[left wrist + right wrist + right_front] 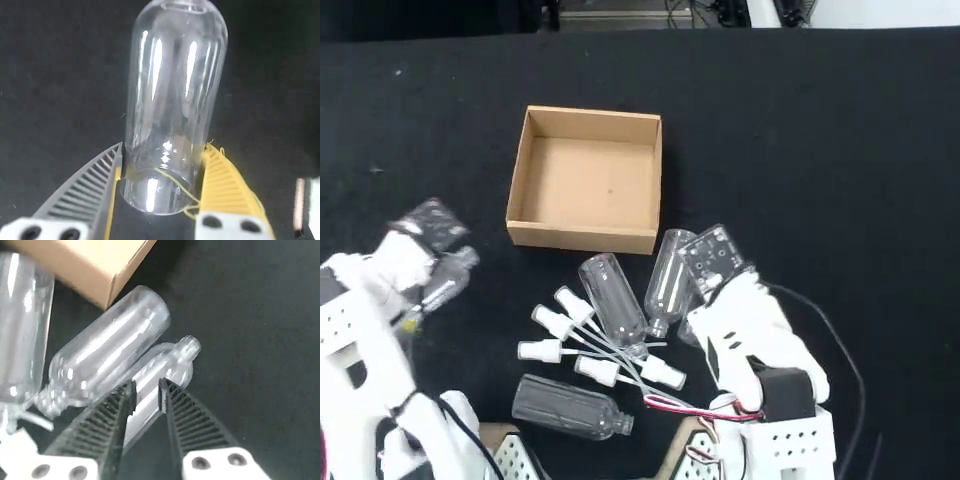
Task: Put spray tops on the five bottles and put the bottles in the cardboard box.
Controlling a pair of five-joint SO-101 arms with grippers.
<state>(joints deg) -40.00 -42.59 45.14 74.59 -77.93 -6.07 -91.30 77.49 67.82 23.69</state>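
Left end effector clamps a bottle by its base, plain in its wrist view; right end effector slightly parted.

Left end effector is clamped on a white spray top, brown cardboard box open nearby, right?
No: the left end effector is clamped on a clear plastic bottle, not a spray top, as the left wrist view shows. The brown cardboard box is open nearby.
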